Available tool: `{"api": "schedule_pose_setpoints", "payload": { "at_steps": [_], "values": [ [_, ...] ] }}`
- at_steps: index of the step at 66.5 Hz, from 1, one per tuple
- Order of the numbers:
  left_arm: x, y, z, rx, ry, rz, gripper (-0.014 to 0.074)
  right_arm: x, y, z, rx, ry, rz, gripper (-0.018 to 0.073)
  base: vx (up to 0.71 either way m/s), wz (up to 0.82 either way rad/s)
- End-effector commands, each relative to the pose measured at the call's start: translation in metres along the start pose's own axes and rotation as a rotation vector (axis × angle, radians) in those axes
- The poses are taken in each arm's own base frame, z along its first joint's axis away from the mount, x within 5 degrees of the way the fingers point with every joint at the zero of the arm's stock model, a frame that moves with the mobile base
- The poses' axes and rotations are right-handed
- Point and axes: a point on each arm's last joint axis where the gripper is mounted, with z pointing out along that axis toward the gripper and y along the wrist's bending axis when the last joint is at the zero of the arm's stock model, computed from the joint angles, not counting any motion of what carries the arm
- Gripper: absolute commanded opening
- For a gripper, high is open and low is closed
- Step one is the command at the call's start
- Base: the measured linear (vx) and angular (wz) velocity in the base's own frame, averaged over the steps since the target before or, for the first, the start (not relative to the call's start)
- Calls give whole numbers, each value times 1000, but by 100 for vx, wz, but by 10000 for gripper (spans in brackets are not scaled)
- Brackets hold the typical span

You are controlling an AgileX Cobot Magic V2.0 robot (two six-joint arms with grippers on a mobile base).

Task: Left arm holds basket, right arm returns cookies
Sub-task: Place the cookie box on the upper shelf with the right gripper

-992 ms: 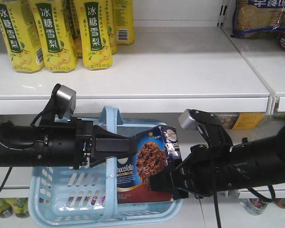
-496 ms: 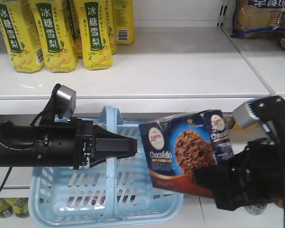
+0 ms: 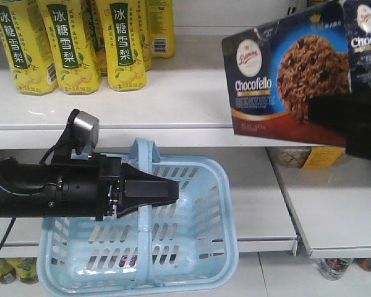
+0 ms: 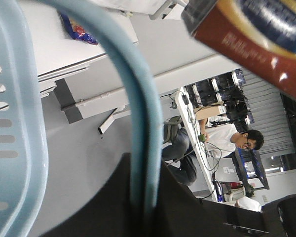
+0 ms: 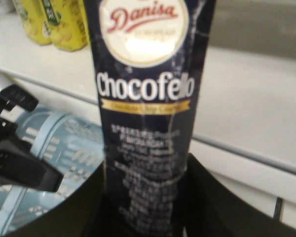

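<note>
The light blue basket (image 3: 191, 247) hangs in front of the lower shelf. My left gripper (image 3: 149, 192) is shut on its arched handle (image 3: 142, 154). In the left wrist view the handle (image 4: 138, 123) runs down between the dark jaws of the left gripper (image 4: 145, 207). The navy "Chocofello" cookies box (image 3: 290, 74) is held high at the upper right, above the basket and in front of the upper shelf. My right gripper (image 3: 349, 120) is shut on its lower right part. In the right wrist view the cookies box (image 5: 148, 98) stands upright between the jaws of the right gripper (image 5: 145, 197), with the basket (image 5: 64, 148) below left.
Yellow drink bottles (image 3: 68, 43) stand at the upper shelf's left. The white shelf edge (image 3: 173, 133) runs just above the basket. Clear-wrapped biscuit packs (image 3: 297, 158) lie on the lower shelf at right. A seated person (image 4: 227, 140) shows in the left wrist view's background.
The right arm has lifted the cookies box out of the basket, up and to the right, to upper-shelf height. The left arm and the basket have stayed put.
</note>
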Motion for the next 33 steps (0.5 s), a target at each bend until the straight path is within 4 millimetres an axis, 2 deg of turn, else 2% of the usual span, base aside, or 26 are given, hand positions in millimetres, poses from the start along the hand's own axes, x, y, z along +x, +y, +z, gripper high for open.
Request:
{"api": "schedule_pose_setpoints", "payload": {
  "at_steps": [1, 12, 20, 24, 33],
  "values": [
    [-10, -27, -4, 134, -67, 20, -6, -28, -4, 2, 44, -207, -8, 97, 0, 0],
    [-10, -27, -4, 134, -67, 20, -6, -37, -13, 45, 116, -250, -23, 100, 0, 0],
    [-10, -27, -4, 134, -67, 20, -6, -36, -23, 78, 175, -240, -21, 103, 0, 0],
    [-10, -27, -4, 134, -67, 20, -6, -33, -33, 94, 216, -218, 26, 104, 0, 0],
    [-10, -27, -4, 134, -67, 20, -6, -26, -67, 115, 333, -176, 127, 110, 0, 0]
  ]
}}
